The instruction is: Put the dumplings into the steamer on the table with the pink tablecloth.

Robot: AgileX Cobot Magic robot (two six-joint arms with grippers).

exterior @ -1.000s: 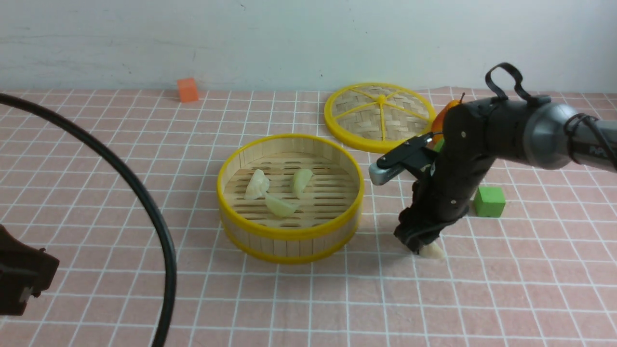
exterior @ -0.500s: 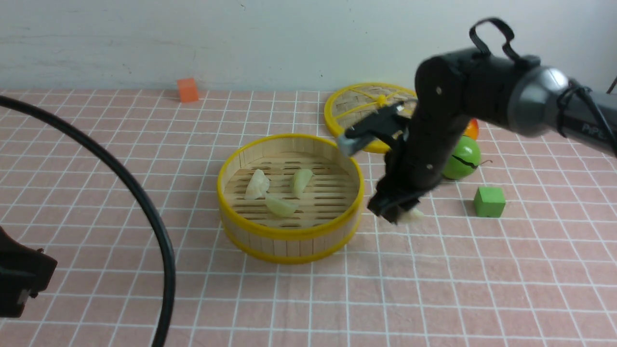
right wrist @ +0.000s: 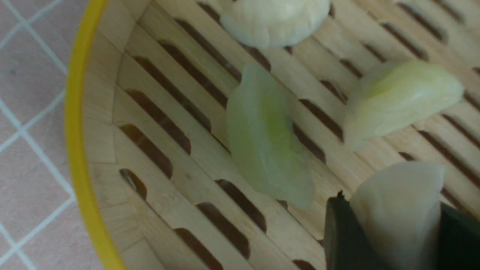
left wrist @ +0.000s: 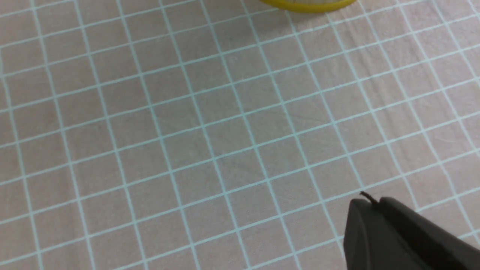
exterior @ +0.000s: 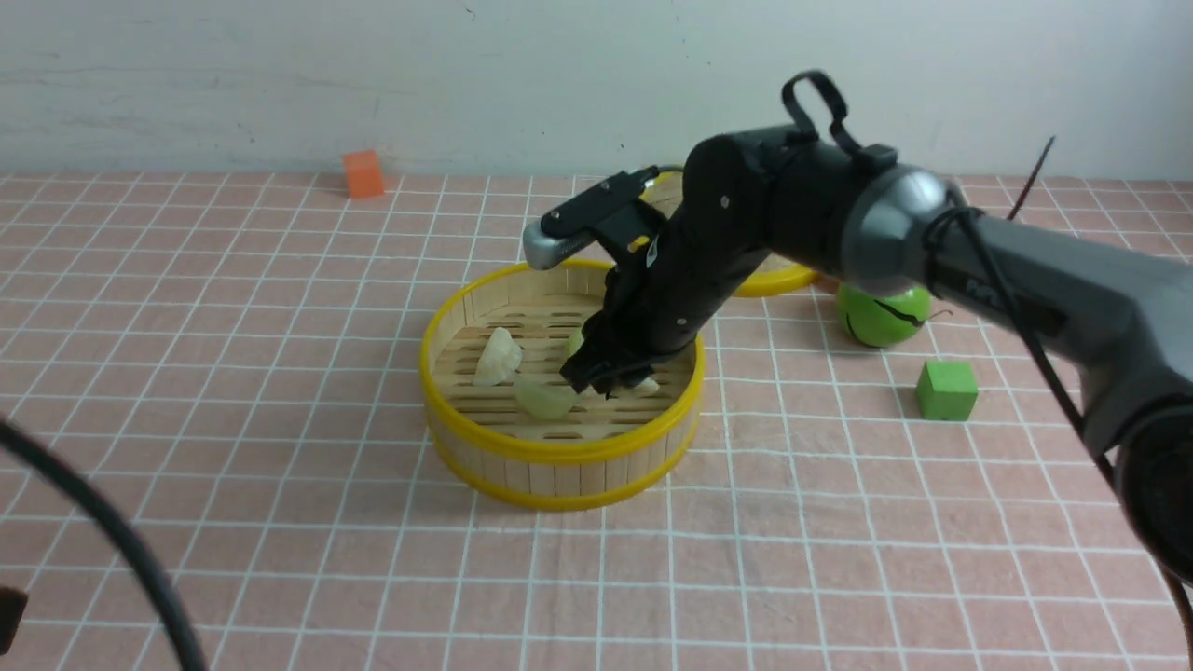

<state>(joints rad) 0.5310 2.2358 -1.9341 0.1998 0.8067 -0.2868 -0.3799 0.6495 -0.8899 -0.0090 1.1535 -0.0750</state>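
Observation:
The round bamboo steamer (exterior: 559,454) with yellow rims stands mid-table on the pink tablecloth (exterior: 280,391). Inside lie a whitish dumpling (exterior: 497,356) and a greener one (exterior: 543,399); a third (exterior: 575,343) peeks out behind the arm. My right gripper (exterior: 615,377) hangs low inside the steamer, shut on another dumpling (exterior: 645,383). The right wrist view shows that pale dumpling (right wrist: 397,210) pinched between the dark fingers (right wrist: 339,232), above the slats beside three resting dumplings (right wrist: 268,150). My left gripper (left wrist: 369,204) is shut and empty over bare cloth, the steamer's rim (left wrist: 307,4) beyond it.
The flat woven lid (exterior: 778,278) lies behind the right arm, mostly hidden. A green round fruit (exterior: 881,312) and a green cube (exterior: 946,390) sit right of the steamer. An orange cube (exterior: 363,173) stands by the back wall. A black cable (exterior: 112,550) arcs at the near left.
My right arm lifted the dumpling off the cloth right of the steamer and carried it left, over the rim and into the steamer. The left arm sank almost out of the front view.

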